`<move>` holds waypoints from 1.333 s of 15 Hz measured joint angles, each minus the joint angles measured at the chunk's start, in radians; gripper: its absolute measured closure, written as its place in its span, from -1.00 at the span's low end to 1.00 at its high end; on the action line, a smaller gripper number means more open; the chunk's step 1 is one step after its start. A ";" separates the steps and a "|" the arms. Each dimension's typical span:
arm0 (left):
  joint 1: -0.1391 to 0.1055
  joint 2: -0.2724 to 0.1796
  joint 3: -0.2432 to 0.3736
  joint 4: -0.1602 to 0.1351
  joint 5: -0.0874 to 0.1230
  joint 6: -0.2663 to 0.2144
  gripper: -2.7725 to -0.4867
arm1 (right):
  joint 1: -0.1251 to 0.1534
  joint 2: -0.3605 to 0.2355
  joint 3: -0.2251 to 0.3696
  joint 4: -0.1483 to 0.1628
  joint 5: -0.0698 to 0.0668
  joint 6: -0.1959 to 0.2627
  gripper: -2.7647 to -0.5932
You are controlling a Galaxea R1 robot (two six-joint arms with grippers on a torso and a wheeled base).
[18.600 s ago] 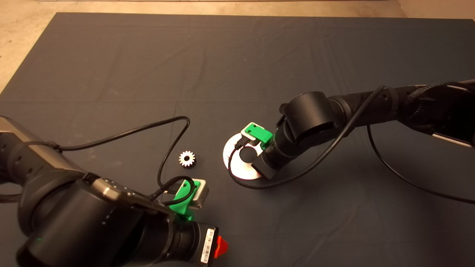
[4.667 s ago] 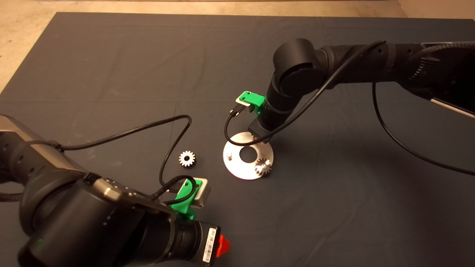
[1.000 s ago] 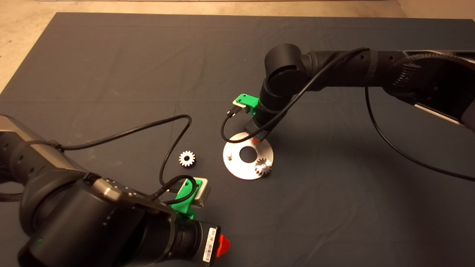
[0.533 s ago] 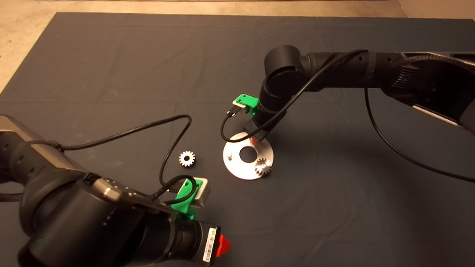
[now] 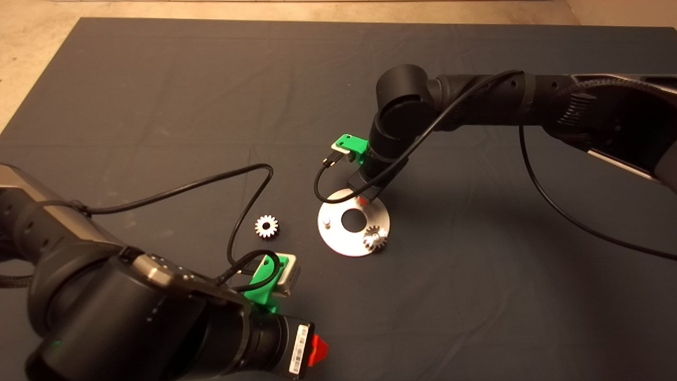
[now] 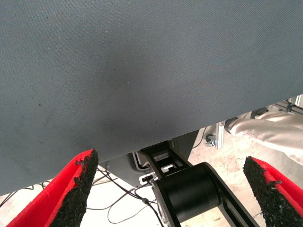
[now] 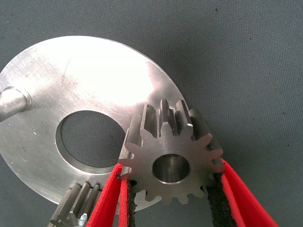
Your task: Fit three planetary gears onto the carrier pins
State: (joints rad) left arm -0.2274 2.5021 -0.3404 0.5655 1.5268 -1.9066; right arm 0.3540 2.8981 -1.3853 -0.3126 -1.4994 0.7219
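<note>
Since half a second ago nothing on the mat point(image 5: 158, 106) has moved; over the last five seconds the right arm has shifted slightly left above the disc's far rim.

The left claw point(image 6: 175, 189) is parked at the surface's near edge, just left of the middle, its red fingers point(image 6: 71, 189) spread wide around nothing. A white barcode label point(image 5: 299, 343) sits on that wrist; its print is too small to read.

A loose gear point(image 5: 266, 226), silvery with pointed teeth, lies flat on the mat just left of the disc point(image 5: 338, 241). The disc is flat, shiny, brushed metal with a large centre hole. One bare pin point(image 5: 327, 221) stands near its left edge; a second gear point(image 5: 375, 238) sits on its near right edge, probably on a pin.

The right claw point(image 7: 170, 198) grips a third gear point(image 7: 171, 153) between its black pads, over the disc's far rim.
</note>
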 joint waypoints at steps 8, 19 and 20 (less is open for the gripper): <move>0.000 -0.001 0.000 0.000 0.000 0.000 -0.49 | -0.003 0.000 -0.002 -0.001 -0.002 0.000 0.71; 0.000 -0.003 0.000 0.000 0.000 0.000 -0.49 | -0.002 0.000 -0.017 -0.001 -0.014 0.000 0.33; 0.000 -0.003 0.000 0.000 0.000 0.000 -0.49 | -0.002 0.000 -0.017 -0.001 -0.021 0.000 0.33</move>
State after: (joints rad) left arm -0.2274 2.4987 -0.3404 0.5655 1.5268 -1.9064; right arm 0.3517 2.8981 -1.4023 -0.3140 -1.5202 0.7219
